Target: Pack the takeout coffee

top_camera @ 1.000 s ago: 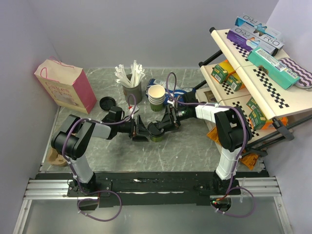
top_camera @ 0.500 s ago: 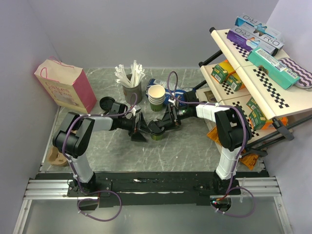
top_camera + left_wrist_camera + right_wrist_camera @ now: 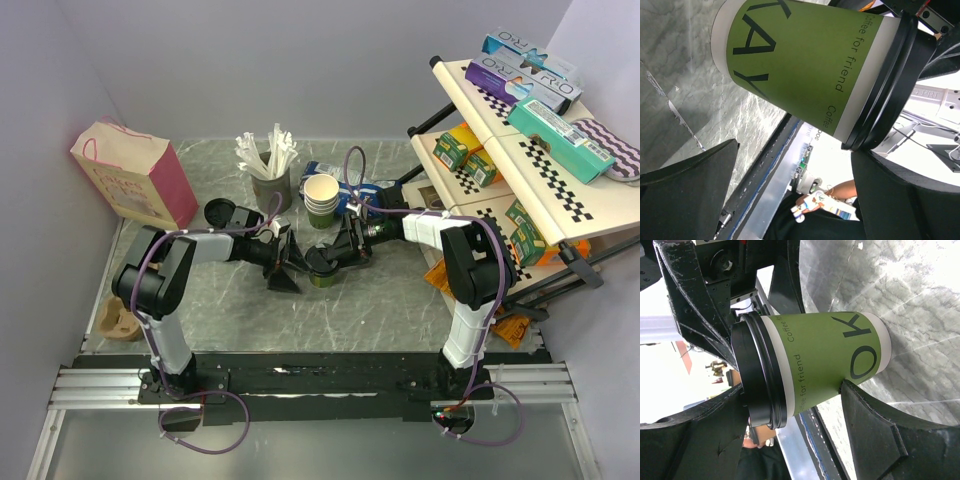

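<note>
Left jaws have turned beside takeout coffee (image 3: 322, 268).

Both arms extend inward and low, with the grippers facing each other at centre. On the left gripper (image 3: 289, 267) the jaws are spread wide. On the right gripper (image 3: 334, 257) the jaws clamp the cup (image 3: 320, 268).

Walls (image 3: 300, 60): I see plain pale lilac panels, at the back and on both sides.
Table (image 3: 380, 310): grey top with marble pattern, a little shiny.
Rack (image 3: 545, 195): at my right, sloping cream shelves with black-white checker edges, black legs.
Rail (image 3: 100, 385): silver metal profile along the near edge.
Light: soft and even.
</note>
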Tool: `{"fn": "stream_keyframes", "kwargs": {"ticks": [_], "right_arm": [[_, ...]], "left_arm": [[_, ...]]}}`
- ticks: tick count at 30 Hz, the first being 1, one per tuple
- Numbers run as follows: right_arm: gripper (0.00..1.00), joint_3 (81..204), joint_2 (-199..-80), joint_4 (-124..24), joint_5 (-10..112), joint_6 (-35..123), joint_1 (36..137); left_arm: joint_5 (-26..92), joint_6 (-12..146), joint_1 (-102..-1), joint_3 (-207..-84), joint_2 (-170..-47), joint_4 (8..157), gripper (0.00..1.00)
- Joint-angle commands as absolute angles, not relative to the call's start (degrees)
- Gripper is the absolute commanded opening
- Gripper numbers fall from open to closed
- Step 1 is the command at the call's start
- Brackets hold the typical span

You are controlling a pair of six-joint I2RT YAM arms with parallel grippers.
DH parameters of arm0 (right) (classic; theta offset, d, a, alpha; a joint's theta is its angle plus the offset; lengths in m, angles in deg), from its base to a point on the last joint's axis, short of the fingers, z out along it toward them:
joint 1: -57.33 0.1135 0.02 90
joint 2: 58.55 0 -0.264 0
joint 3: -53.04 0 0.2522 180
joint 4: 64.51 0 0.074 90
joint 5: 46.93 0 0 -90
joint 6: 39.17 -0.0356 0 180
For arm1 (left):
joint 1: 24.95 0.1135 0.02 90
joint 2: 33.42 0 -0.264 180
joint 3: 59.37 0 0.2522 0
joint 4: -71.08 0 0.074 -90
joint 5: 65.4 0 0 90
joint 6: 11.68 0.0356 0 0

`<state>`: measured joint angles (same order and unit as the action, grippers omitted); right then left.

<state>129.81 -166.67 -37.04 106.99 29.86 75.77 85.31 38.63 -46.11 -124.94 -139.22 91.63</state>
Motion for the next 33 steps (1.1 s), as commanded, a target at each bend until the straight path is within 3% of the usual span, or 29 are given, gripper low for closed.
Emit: {"fn": "stream_keyframes", "kwargs": {"ticks": [1,12,33], "right_arm": [[0.76,130.08,-169.38,-35.28,104.6,30.44,77.81],[0.76,131.14,-170.52,-35.37,104.42,29.83,77.72],[0.76,131.49,-170.87,-35.37,104.51,29.47,77.89]], "left_arm": [[44.91,40.96,-46.74,-122.96,-147.41,98.02,0.96],[36.21,39.47,-47.88,-124.54,-147.5,103.12,0.96],[34.01,36.83,-46.83,-126.13,-152.25,107.86,0.96]]}}
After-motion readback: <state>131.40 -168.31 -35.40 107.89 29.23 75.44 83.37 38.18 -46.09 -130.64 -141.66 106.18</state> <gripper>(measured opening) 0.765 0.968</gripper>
